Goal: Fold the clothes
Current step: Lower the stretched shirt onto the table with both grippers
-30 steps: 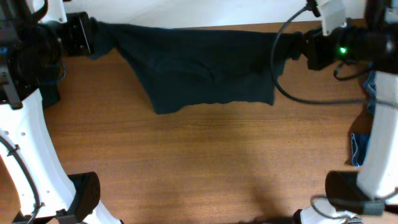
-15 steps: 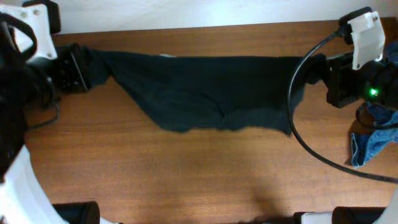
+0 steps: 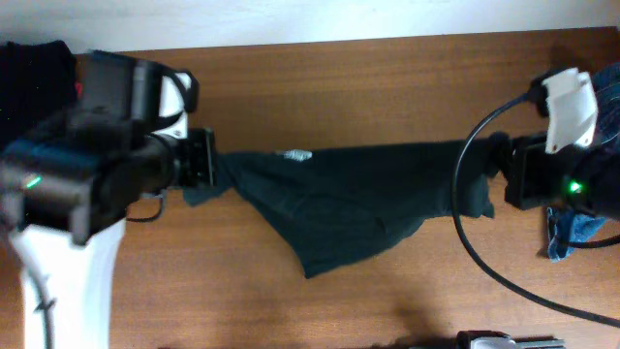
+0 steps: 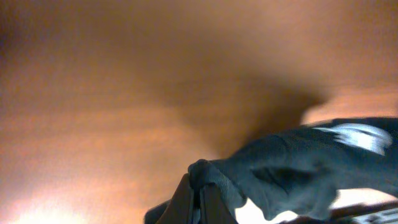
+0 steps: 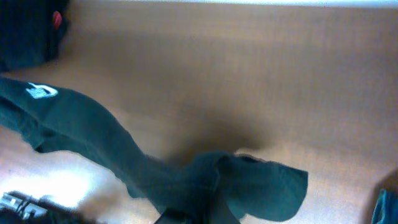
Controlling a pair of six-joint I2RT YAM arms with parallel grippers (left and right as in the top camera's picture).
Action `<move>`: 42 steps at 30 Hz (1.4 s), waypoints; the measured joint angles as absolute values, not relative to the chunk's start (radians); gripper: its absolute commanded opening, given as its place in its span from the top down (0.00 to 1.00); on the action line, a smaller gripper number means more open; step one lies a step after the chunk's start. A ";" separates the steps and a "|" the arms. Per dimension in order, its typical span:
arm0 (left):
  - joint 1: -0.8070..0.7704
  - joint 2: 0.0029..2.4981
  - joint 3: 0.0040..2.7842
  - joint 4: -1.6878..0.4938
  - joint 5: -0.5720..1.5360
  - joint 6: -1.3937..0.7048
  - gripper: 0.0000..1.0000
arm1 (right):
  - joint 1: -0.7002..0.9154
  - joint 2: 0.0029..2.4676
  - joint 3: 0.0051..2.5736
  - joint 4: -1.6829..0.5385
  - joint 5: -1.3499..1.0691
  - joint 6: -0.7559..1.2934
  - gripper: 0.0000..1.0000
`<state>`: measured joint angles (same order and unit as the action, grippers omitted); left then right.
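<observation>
I have the shirt [image 3: 349, 199] strung between both arms, and that span decides what comes next. My left hand [image 3: 205, 160] is pinched shut on one end of it; in the left wrist view the fingers [image 4: 186, 202] meet on a bunched fold of dark cloth. My right hand [image 3: 499, 165] is closed on the other end. Its wrist view shows cloth draped over the jaws, so I can't see the tips there, but the fabric clearly hangs from that grip.

The shirt's long axis runs side to side across the worktop [image 3: 291, 310], nearly straight from one hand to the other. The top edge is pulled taut, and the slack belly sags to a point toward the near edge. I can't tell whether that low point touches the wood. The white label [image 3: 295, 155] sits on the top edge, nearer the left hand than the right.

Neither arm is nearer the shirt, since each holds an end, so I judge the next move has to be shared: both hands coming down level to spread the cloth flat before any fold. If one leads, the sagging middle will likely bunch. A blue cloth [image 3: 572, 233] lies just beside the right hand, and I would want to stay clear of it.
</observation>
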<state>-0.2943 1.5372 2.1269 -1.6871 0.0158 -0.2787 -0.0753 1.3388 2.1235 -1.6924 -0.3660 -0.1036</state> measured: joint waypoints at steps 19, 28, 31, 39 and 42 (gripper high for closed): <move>-0.295 1.522 1.641 -1.190 -0.177 -0.358 1.00 | -0.075 1.614 1.963 -1.509 -0.337 -0.075 0.96; -0.295 1.558 1.448 -0.862 -0.256 -0.361 1.00 | -0.009 1.871 1.960 -1.264 -0.329 -0.075 0.96; -0.294 1.600 1.412 -0.767 -0.276 -0.361 1.00 | 0.035 1.954 1.959 -1.171 -0.329 -0.075 0.96; -0.273 1.809 1.400 -0.611 -0.304 -0.360 1.00 | 0.115 2.123 1.959 -0.994 -0.279 -0.075 0.96; -0.244 1.886 1.398 -0.594 -0.305 -0.360 1.00 | 0.130 2.168 1.959 -0.946 -0.240 -0.075 0.96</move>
